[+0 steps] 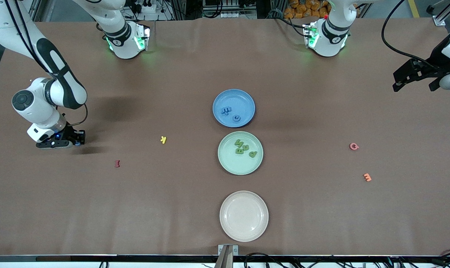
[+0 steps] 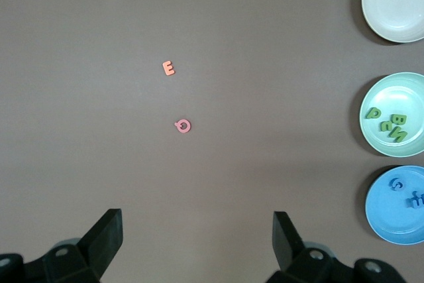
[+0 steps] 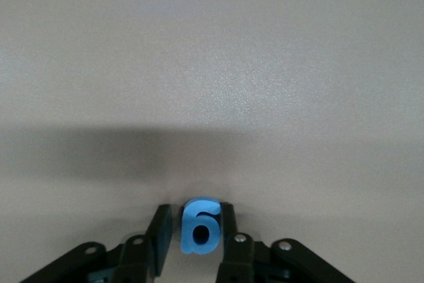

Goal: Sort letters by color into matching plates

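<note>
The right tool [image 3: 199,230] was closing around a blue letter [image 3: 200,226] low over the table [image 1: 173,208], toward the right arm's end from the blue plate [image 1: 243,97]. The left tool [image 2: 197,243] waited, fingers spread, empty.

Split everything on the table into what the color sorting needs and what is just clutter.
Needed:
- blue plate, blue letters in it
- green plate, four green letters in it
- blue letter between the right gripper fingers

Clutter:
- white plate
- yellow letter
- red letter
- pink letter
- orange letter
</note>
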`<move>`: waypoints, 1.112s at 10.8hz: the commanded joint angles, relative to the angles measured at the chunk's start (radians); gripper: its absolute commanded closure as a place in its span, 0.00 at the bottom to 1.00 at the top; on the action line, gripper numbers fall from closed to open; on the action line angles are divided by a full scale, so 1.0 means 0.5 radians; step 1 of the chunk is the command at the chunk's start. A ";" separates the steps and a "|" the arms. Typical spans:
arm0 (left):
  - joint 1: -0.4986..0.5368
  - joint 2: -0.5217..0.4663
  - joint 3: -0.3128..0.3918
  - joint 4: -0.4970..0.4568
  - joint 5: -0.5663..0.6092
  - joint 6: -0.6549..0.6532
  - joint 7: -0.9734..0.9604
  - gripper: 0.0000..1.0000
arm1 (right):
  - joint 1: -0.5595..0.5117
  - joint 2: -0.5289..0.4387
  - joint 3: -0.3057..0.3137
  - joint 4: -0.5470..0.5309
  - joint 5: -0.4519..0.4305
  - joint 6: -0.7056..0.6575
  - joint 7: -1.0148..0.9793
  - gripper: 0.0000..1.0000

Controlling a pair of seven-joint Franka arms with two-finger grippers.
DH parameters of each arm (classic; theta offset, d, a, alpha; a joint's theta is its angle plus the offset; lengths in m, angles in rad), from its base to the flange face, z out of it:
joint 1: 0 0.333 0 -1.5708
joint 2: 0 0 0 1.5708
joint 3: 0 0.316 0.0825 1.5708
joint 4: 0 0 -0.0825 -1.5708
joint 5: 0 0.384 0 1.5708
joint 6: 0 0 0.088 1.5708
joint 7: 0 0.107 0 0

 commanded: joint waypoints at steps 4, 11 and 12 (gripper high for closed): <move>0.017 -0.049 -0.023 -0.014 -0.058 -0.011 -0.007 0.00 | -0.056 0.008 0.031 -0.018 -0.009 0.033 -0.048 0.72; 0.032 -0.043 -0.011 -0.026 -0.052 0.007 -0.041 0.00 | -0.035 -0.090 0.144 0.034 -0.006 -0.114 -0.008 0.76; 0.032 -0.034 -0.011 -0.026 -0.055 0.007 -0.041 0.00 | -0.020 -0.111 0.153 0.044 -0.003 -0.175 0.044 0.76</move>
